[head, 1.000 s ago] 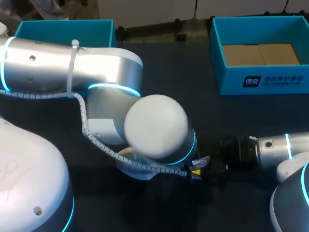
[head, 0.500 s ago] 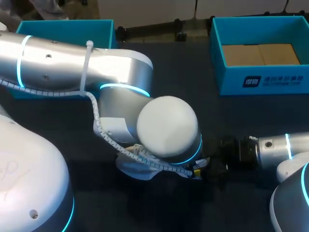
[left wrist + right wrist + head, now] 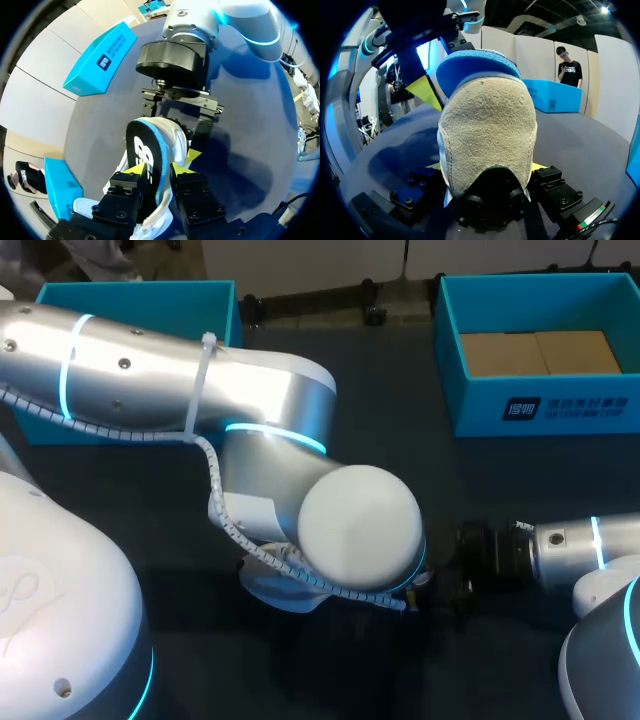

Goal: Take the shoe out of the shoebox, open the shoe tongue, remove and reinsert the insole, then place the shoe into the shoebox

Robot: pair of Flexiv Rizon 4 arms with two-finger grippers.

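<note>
Head view first: the left arm (image 3: 250, 440) sprawls across the middle of the dark surface (image 3: 390, 400) and hides nearly all the action. Only a sliver of the white shoe (image 3: 268, 592) peeks out beneath it, well apart from the teal cardboard shoebox (image 3: 545, 410) at the far right. The right arm (image 3: 560, 545) comes in low from the side. Neither tool can be read from up here.

Left wrist view: the left tool (image 3: 159, 167) is clamped on the insole (image 3: 145, 147), a thin, bendy oval. It is black on top with a blue foam edge and stands up out of the shoe's pale collar. The danger, I'd say, is that foam pinched this near one end may buckle, slip from the yellow tips, or drag the shoe along.

Right wrist view: the right tool (image 3: 487, 167) is closed on the shoe's rounded beige suede end, with the insole's blue underside rising above it. Suede is soft and curved, so a hard tug could twist the shoe out of that hold. With both tools working this near each other, a bump looks possible.
</note>
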